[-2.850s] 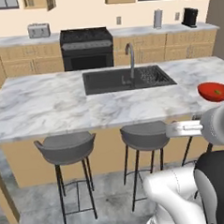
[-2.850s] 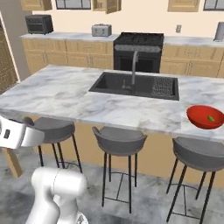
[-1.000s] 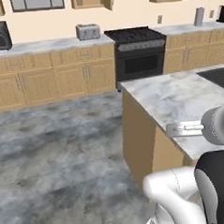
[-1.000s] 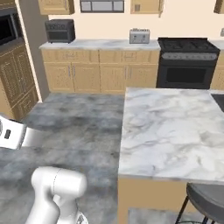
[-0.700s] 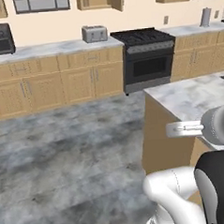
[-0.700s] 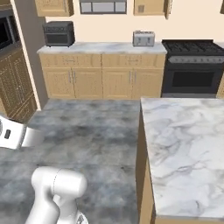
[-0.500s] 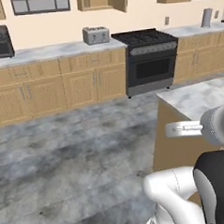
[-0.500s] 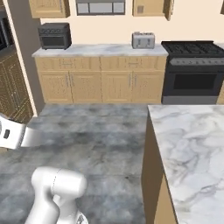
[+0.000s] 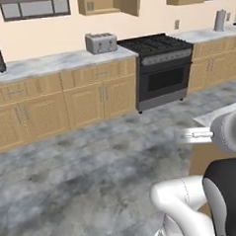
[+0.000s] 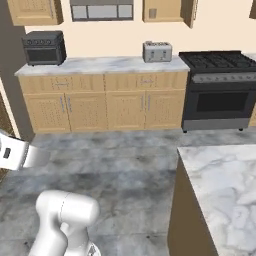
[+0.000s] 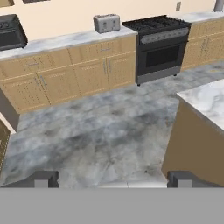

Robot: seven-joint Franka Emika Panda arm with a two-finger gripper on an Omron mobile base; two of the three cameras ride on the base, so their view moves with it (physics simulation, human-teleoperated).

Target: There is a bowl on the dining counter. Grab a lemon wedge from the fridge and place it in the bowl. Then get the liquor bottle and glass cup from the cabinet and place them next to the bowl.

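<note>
Closest to the robot, the gripper [image 11: 111,178] shows at the bottom of the hand view. Its two dark tips stand far apart, so the jaws are wide, and nothing is between them. They hang over the grey stone floor [image 11: 100,131].

Just to the right is the end of the dining counter [image 10: 225,185]. Its top is white and grey marble, and its side is tan wood. In the hand view the same corner [image 11: 205,98] sits on the right.

Past the open floor is a long row of light wood cupboards [image 10: 105,107] along the far wall. They have a pale marble top [image 10: 100,64]. A silver toaster [image 10: 157,51] stands on that top, and it can be seen in the left base view too [image 9: 101,42]. Farther left on the same top is a dark toaster oven [image 10: 44,48].

Right beside the cupboards, to the right of the toaster, is a black and silver stove [image 9: 164,70] with an oven door in front. More wood cupboards carry on past it, and a small grey canister [image 9: 220,20] stands on their top.

High on the wall hang tan wooden wall cabinets [image 10: 167,11], and between them is a dark unit with grey fronts [image 10: 102,10].
</note>
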